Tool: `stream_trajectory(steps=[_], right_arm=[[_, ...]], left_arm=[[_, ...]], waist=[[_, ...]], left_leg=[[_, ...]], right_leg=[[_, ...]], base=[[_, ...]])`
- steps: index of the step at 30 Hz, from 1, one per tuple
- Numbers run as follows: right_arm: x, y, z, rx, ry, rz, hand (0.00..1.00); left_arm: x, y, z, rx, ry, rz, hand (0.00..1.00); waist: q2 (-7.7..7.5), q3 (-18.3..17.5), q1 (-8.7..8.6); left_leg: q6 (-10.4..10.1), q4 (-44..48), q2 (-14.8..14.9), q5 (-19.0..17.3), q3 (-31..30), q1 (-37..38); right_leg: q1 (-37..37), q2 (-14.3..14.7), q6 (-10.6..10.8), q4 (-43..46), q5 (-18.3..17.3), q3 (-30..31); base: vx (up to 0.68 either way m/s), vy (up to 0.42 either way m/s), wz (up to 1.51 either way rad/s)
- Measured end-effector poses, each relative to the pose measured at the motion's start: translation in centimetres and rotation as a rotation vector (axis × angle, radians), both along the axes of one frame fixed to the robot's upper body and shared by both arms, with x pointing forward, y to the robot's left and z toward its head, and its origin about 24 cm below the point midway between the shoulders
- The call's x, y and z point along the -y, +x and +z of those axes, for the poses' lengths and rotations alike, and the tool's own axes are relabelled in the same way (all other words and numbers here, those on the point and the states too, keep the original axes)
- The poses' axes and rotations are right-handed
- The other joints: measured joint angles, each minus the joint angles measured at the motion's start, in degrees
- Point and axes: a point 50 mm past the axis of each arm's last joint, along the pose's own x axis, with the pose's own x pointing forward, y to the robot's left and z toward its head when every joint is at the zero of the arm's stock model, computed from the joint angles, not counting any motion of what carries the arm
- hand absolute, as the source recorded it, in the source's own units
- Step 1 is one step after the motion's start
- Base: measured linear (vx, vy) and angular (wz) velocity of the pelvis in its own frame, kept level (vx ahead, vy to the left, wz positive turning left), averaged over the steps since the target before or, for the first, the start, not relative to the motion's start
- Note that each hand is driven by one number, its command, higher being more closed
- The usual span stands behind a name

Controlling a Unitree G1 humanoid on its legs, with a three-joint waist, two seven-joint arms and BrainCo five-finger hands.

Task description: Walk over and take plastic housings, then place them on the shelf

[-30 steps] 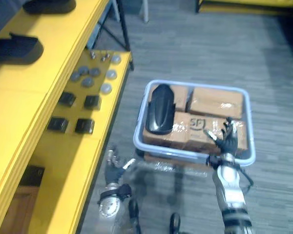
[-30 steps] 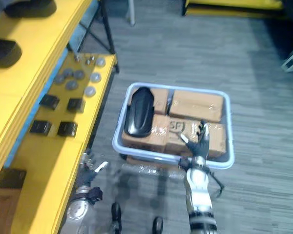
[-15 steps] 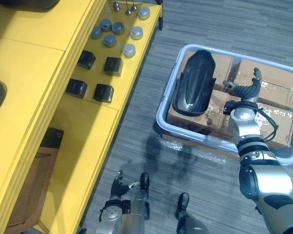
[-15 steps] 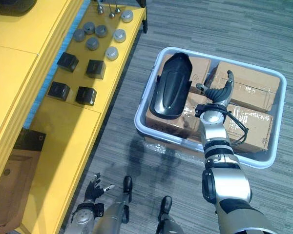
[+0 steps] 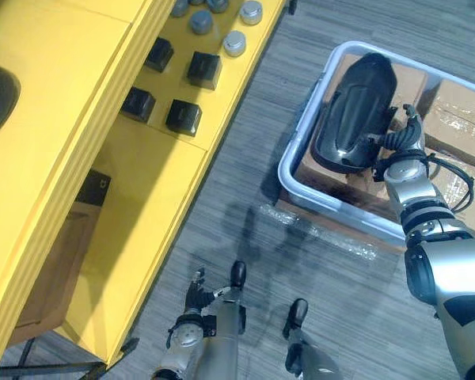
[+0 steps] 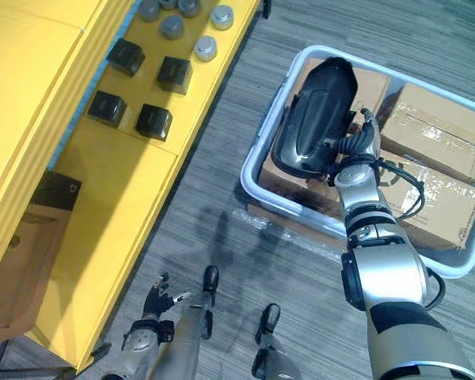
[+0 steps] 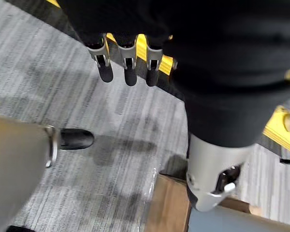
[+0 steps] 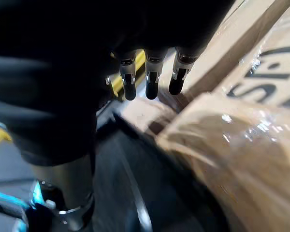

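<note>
The right hand (image 6: 355,147) had come the last small way across: half a second before, it was over the cardboard boxes (image 6: 439,119) with a gap to the black plastic housing (image 6: 315,119), and now it lay against that housing's right edge. Its fingers (image 8: 150,82) were straight and loose above the dark shell, with the thumb apart, so the hand was released and had not yet grasped anything. The housing itself had not moved. It lay on top of the boxes along the left wall of the pale bin (image 6: 250,184), reaching toward the far left corner. The whole scene had also slid in both eye views, which I judge was the camera moving and not the things.

The left hand (image 6: 160,299) hung low over the floor near the front edge of the yellow shelf (image 6: 103,206), its fingers relaxed and empty.

In my judgement the walk was finished and the reach was nearly complete; the grasp, the lift and the placing on the shelf all remained to do.
</note>
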Motion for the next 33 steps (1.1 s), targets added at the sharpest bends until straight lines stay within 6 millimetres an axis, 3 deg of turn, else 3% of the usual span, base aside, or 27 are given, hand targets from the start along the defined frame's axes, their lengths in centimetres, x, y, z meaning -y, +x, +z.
stream_trajectory(steps=[2, 6, 11, 12, 23, 28, 33], right_arm=[[0.3, 0.0, 0.1, -0.016, 0.005, -0.018, 0.00], [2.9, -1.0, 1.1, -0.028, -0.034, -0.120, 0.00], [4.5, -1.8, 2.2, -0.010, -0.041, -0.205, 0.00], [4.7, -2.0, 2.3, -0.006, -0.042, -0.218, 1.00], [6.7, -3.1, 2.5, -0.006, -0.057, -0.311, 1.00], [7.2, -3.2, 0.9, -0.080, -0.088, -0.318, 1.00], [7.7, -3.5, -0.6, -0.160, -0.169, -0.341, 1.00]], left_arm=[[0.2, 0.1, 0.1, 0.002, -0.001, -0.006, 0.00], [1.5, 0.2, 0.0, -0.006, -0.033, -0.026, 0.00], [2.4, 0.4, -0.1, -0.024, -0.029, -0.059, 0.00], [2.6, 0.5, 0.0, -0.023, -0.026, -0.065, 0.00], [2.8, 0.4, -0.1, -0.038, -0.042, -0.053, 0.00], [3.4, 0.2, -0.2, -0.040, -0.059, -0.062, 0.00], [3.2, -0.5, -0.2, -0.028, -0.081, -0.042, 0.00]], waist=[[0.00, 0.0, 0.25], [0.66, 0.5, 2.75], [1.09, 0.7, 3.73], [1.09, 0.7, 4.02], [1.22, 0.8, 4.03], [1.28, 0.8, 3.75], [1.28, 0.8, 2.18]], left_leg=[[0.0, 0.5, 0.0, 0.0, -0.6, -1.3], [0.0, 0.9, -0.1, 0.0, -1.2, -3.2], [0.0, 1.3, -0.4, 0.0, -2.2, -5.0], [0.0, 1.3, -0.4, 0.0, -2.2, -5.2], [-0.1, 0.4, -0.4, 0.2, -2.0, -4.2], [-0.1, -0.5, -0.5, 0.2, -1.9, -1.9], [-0.1, -0.8, -0.5, 0.2, -1.7, -0.2]], right_leg=[[-0.8, 0.2, 0.0, 0.0, 0.0, -0.5], [-1.7, 0.4, 0.1, -1.1, 0.6, -0.9], [-2.5, 0.5, 0.1, -1.8, 0.7, -2.1], [-2.7, 0.5, 0.1, -1.8, 0.7, -2.1], [-2.0, 0.5, 0.1, -2.4, 0.7, -2.0], [-0.1, 0.4, 0.2, -2.7, 0.6, -2.0], [1.3, 0.3, 0.3, -2.5, 0.6, -1.9]], base=[[0.01, 0.005, 0.08], [0.01, 0.010, 0.05], [0.01, 0.015, 0.09], [0.00, 0.000, 0.00], [0.01, -0.003, 0.00], [0.02, -0.009, 0.01], [0.00, -0.002, -0.01]])
